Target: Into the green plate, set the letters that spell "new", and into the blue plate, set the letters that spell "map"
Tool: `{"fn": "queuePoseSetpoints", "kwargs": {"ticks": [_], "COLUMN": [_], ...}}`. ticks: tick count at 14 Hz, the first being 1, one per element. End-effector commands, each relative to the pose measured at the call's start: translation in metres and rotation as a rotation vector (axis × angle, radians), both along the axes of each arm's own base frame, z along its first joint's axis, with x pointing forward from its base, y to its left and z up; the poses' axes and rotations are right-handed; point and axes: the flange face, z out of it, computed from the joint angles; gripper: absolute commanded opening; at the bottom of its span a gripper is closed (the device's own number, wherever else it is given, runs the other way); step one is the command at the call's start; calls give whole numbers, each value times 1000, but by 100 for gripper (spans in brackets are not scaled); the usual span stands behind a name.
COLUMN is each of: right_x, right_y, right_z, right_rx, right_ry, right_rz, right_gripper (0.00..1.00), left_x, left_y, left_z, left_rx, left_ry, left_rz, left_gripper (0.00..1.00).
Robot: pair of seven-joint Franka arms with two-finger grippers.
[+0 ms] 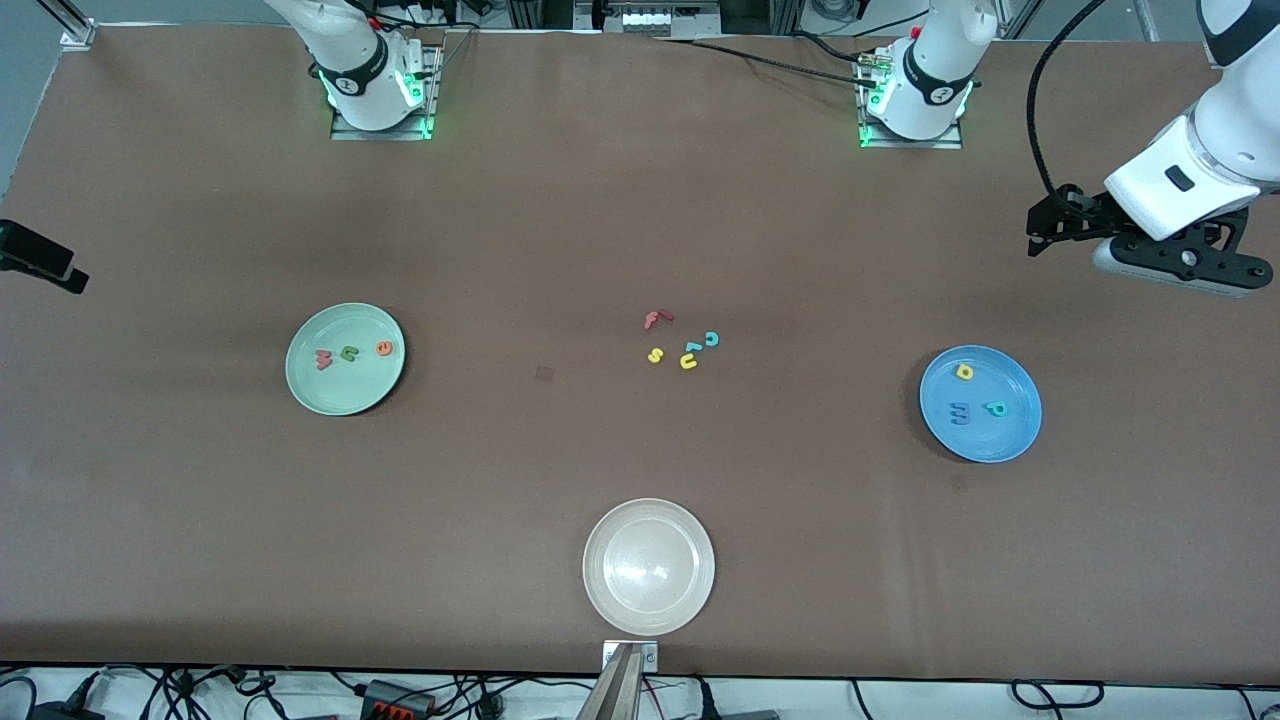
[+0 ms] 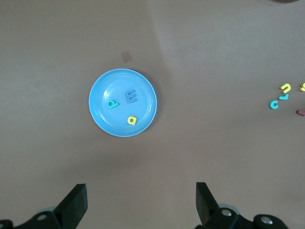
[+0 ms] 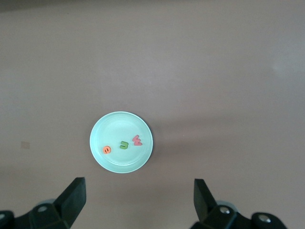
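- On the green plate (image 1: pixel 345 395), at about nine o'clock from the middle of the surface (image 1: pixel 560 230), lie the red w (image 1: pixel 323 359), the green n (image 1: pixel 349 353) and the orange e (image 1: pixel 384 348). They sit in a row and spell "new", so I think this plate is done.
- At about three o'clock is the blue plate (image 1: pixel 985 440). It holds the yellow a (image 1: pixel 964 371), the blue m (image 1: pixel 959 411) and the teal p (image 1: pixel 995 408). Those spell "map", so this plate looks done too.
- Each word went to the plate at its own arm's end of the surface, so no arm had to reach across.
- In the middle is a small pile of spare letters: the red f (image 1: pixel 657 319), the teal c (image 1: pixel 711 339), the yellow s (image 1: pixel 655 355) and the yellow u (image 1: pixel 688 361). No word needs them, so they lie loose on the surface. One more light blue bit lies between the c and the u; it may be a letter, but I cannot tell which.
- At six o'clock the whitish plate (image 1: pixel 648 610) has nothing in it. The task does not use it.
- The left gripper (image 2: pixel 140 195) hangs high over the left arm's end of the surface. Its jaws are spread wide and hold nothing.
- The right gripper (image 3: pixel 138 191) hangs high over the right arm's end, looking down on the green plate. Its jaws are wide and hold nothing too.
- Both arms are up and away from the plates, which fits a finished job.
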Motion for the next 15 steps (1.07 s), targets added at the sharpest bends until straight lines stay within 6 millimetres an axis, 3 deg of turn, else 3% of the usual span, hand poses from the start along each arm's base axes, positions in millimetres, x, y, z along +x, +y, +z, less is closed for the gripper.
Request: {"fn": "queuePoseSetpoints", "kwargs": {"ticks": [1,9,15], "right_x": [-7,-48,-49], "right_y": [8,13,14], "right_z": [-7,-27,-28], "right_rx": [-8,-3,0], "right_ry": [29,33,41], "right_rz": [25,35,37], "right_gripper": [100,100,100], "left_x": [-4,-2,-1], "left_y": [-1,2,2], "left_z": [9,10,10], "left_rx": [-1,-3,-4], "left_ry": [-2,-20,-26], "left_rz": [-15,-10,-11], "left_gripper": [100,100,100]}}
